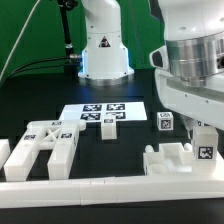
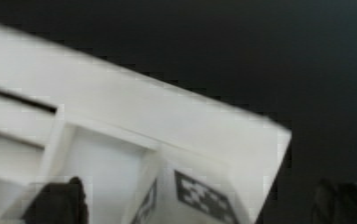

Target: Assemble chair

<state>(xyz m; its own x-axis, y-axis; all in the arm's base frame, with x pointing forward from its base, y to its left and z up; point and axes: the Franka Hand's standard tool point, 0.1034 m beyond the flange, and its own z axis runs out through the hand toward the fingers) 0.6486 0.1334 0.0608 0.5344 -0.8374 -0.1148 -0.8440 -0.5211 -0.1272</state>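
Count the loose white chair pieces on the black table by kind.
Chunky matte-white slotted frame: 1
Matte-white notched block: 1
Small white tagged cubes: 3 (one by the marker board, unsure)
White piece cut off at the exterior view's left edge: 1
Total: 6

The marker board [image 1: 102, 115] lies flat on the black table [image 1: 40, 100] (several tags on it). A long white rail [image 1: 100, 188] runs across the foreground, with a green backdrop [image 1: 25, 30] behind.

Table [image 1: 118, 150] lies bare between slotted frame [image 1: 45, 145] and notched block [image 1: 185, 158]. The border rail [image 1: 110, 186] walls the near edge, and the robot base [image 1: 105, 55] stands at the far edge.
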